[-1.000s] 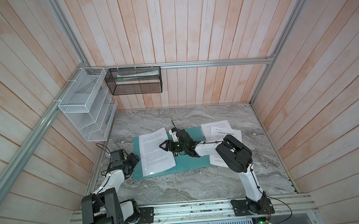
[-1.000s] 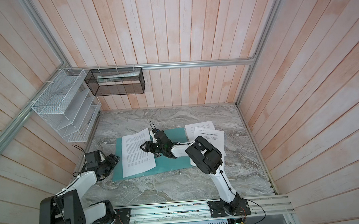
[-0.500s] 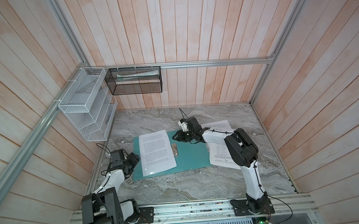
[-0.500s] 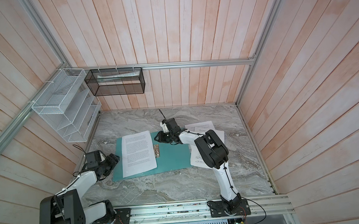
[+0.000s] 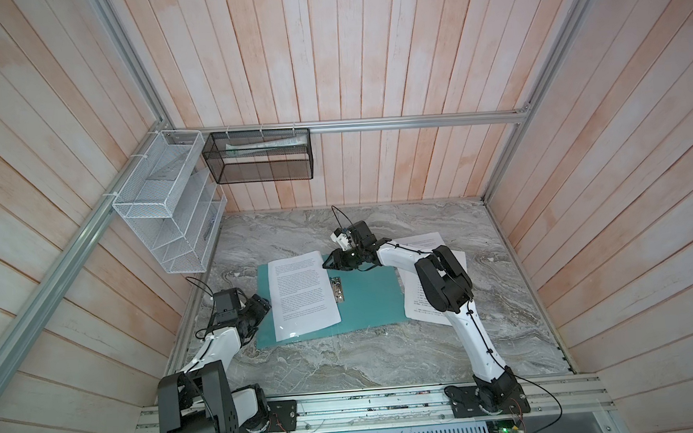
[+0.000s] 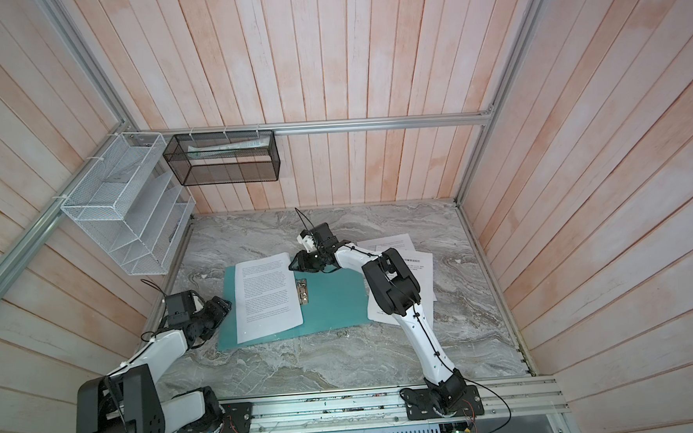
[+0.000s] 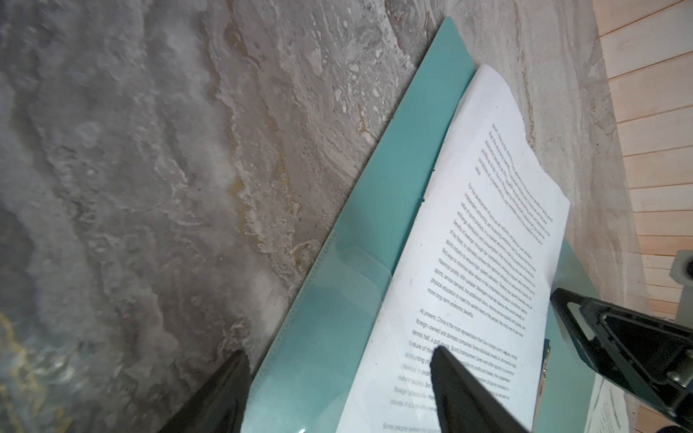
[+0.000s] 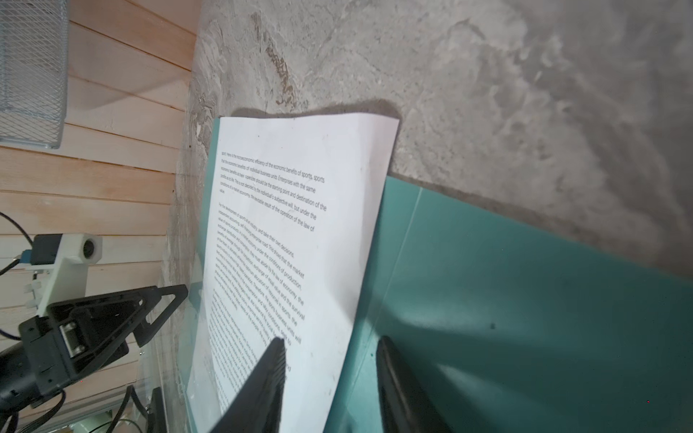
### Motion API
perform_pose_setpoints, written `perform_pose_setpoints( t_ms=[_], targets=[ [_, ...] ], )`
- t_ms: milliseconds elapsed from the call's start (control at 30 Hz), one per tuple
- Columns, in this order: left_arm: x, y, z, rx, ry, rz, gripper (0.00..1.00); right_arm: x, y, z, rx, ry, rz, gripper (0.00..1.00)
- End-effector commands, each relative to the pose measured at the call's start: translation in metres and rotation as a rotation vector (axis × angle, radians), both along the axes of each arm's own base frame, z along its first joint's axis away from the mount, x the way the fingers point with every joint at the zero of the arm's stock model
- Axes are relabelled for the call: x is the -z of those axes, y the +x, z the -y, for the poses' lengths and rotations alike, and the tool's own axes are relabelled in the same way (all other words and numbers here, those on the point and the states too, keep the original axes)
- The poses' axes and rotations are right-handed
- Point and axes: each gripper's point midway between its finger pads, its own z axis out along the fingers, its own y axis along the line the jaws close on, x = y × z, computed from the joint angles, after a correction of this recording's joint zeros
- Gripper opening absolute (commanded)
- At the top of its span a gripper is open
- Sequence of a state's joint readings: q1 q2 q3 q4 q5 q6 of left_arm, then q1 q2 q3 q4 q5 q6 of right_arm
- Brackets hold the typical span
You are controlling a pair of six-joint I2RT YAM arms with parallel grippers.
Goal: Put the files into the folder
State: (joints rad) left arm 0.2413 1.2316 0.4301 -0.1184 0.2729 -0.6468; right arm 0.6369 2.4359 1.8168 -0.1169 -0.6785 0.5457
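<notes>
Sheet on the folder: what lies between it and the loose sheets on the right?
In both top views, the folder's metal clip and a bare stretch of teal folder lie between that sheet and the loose sheets.

folder [image 5: 368, 306] flat on table [image 5: 344, 360] | one file [image 5: 302, 297] on its left half, clip [image 5: 337, 290] just right | other files [image 5: 415, 301] right of folder | my left gripper [image 5: 266, 306] at its left edge | my right gripper [image 5: 326, 263] at far edge
</notes>
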Motion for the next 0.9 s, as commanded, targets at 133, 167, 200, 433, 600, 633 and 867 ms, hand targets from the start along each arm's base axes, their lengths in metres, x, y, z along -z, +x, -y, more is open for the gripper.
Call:
perform_pose_setpoints(
  t_ms=[133, 167, 200, 433, 600, 633, 867],
  targets=[
    [0.020, -0.019, 0.009, 0.017, -0.039, -0.097, 0.78, 0.023, -0.016, -0.003, -0.066, 0.007, -0.122, 0.42],
    [0.021, -0.020, 0.009, 0.017, -0.038, -0.097, 0.78, 0.024, -0.017, -0.003, -0.069, 0.004, -0.126, 0.42],
    [0.020, -0.019, 0.008, 0.016, -0.038, -0.096, 0.78, 0.025, -0.017, -0.003, -0.069, 0.002, -0.130, 0.42],
    [0.020, -0.019, 0.009, 0.018, -0.040, -0.094, 0.77, 0.017, -0.031, -0.010, -0.117, 0.101, -0.191, 0.41],
    [0.020, -0.019, 0.009, 0.018, -0.040, -0.094, 0.77, 0.007, -0.042, -0.015, -0.157, 0.194, -0.251, 0.39],
    [0.021, -0.019, 0.009, 0.018, -0.040, -0.096, 0.77, 0.004, -0.042, -0.016, -0.159, 0.209, -0.254, 0.38],
    [0.021, -0.019, 0.009, 0.017, -0.039, -0.095, 0.77, 0.003, -0.042, -0.014, -0.172, 0.201, -0.237, 0.33]
  ],
)
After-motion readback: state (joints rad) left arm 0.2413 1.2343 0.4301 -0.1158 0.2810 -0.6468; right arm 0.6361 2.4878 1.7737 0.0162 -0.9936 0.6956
